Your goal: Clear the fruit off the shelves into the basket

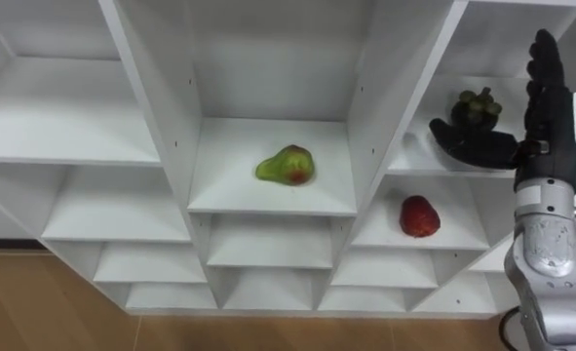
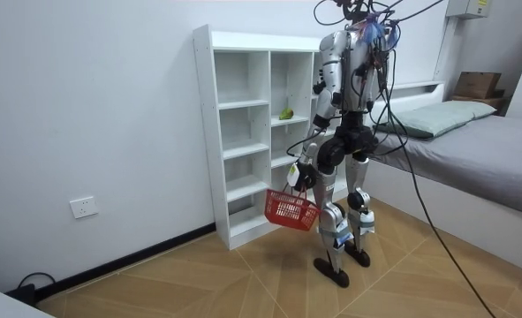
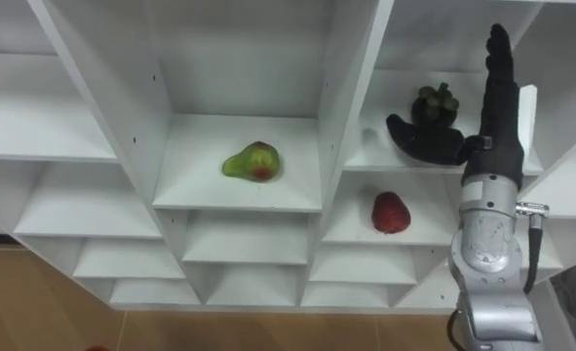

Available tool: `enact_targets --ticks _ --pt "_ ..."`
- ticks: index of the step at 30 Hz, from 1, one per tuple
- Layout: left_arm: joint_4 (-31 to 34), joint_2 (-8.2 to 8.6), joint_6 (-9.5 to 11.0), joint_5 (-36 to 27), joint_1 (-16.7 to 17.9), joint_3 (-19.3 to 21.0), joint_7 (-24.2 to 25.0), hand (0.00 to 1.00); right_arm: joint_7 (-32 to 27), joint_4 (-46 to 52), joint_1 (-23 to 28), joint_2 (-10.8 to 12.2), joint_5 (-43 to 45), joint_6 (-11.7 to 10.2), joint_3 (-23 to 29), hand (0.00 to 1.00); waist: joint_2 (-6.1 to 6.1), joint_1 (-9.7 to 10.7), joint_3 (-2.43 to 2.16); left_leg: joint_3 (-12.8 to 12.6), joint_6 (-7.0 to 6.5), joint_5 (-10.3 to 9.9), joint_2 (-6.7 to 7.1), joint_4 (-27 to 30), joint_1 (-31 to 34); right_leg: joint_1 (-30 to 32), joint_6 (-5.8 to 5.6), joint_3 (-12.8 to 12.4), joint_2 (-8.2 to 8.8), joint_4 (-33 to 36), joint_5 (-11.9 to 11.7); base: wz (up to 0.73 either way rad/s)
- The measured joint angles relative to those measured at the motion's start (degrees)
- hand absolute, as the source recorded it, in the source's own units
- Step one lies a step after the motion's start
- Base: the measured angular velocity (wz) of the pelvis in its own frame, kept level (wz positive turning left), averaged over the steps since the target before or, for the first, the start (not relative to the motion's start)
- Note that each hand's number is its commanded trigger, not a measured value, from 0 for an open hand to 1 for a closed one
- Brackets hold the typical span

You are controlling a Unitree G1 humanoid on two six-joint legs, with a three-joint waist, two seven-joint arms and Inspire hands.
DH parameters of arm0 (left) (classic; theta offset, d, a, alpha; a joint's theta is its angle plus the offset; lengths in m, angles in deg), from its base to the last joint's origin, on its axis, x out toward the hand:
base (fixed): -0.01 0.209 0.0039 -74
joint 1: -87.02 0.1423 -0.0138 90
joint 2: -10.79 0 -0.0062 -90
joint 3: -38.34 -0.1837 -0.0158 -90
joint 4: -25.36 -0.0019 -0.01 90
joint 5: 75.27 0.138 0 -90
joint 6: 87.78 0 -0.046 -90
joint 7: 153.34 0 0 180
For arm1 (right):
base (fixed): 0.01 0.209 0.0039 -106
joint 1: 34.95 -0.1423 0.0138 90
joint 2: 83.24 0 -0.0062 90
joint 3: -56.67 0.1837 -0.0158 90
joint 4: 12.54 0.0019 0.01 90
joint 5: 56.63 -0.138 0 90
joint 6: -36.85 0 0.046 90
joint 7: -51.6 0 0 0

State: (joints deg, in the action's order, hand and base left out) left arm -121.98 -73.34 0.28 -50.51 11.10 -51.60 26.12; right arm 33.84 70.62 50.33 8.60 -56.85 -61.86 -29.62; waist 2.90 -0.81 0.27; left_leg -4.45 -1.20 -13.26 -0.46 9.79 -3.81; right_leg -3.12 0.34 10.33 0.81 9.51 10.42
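Observation:
Three fruits lie in the white closet. A green and red pear rests on the middle shelf. A dark mangosteen sits one compartment to the right, and a red fruit lies on the shelf below it. My right hand is raised just right of the mangosteen, open, fingers straight up, with the thumb stretched left beneath the fruit. It holds nothing. In the room view my left hand hangs low by my side, shut on the handle of a red basket.
I stand facing the closet on a wooden floor. A bed lies to my right at the room view's right. The closet's vertical dividers separate the fruit compartments.

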Motion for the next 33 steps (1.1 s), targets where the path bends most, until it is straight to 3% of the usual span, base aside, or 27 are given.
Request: enact_targets --ticks 14,24,33 --pt "0.07 0.18 -1.05 2.47 0.03 1.02 0.58 1.0 0.33 -2.53 -0.02 -0.01 0.36 0.14 0.01 0.0 0.11 -0.18 0.0 0.39 0.0 0.0 0.0 0.21 0.03 -0.3 0.0 0.71 0.06 0.0 0.0 0.01" --pt "0.26 0.07 -2.51 2.47 -0.78 1.83 2.32 1.0 5.04 -12.96 -3.83 -1.99 -0.01 1.33 -0.01 0.0 0.29 0.17 -0.05 0.65 0.0 0.0 0.06 0.93 0.11 -0.74 0.0 0.82 0.16 0.05 0.0 0.01" --pt "1.14 0.09 -2.8 2.27 0.06 2.0 2.39 1.0 8.02 -17.39 -6.52 -2.01 0.04 1.81 0.16 0.0 0.5 0.43 -0.13 1.19 -0.01 -0.01 0.16 1.53 -0.53 -1.78 0.01 1.27 0.29 0.1 0.0 0.01"
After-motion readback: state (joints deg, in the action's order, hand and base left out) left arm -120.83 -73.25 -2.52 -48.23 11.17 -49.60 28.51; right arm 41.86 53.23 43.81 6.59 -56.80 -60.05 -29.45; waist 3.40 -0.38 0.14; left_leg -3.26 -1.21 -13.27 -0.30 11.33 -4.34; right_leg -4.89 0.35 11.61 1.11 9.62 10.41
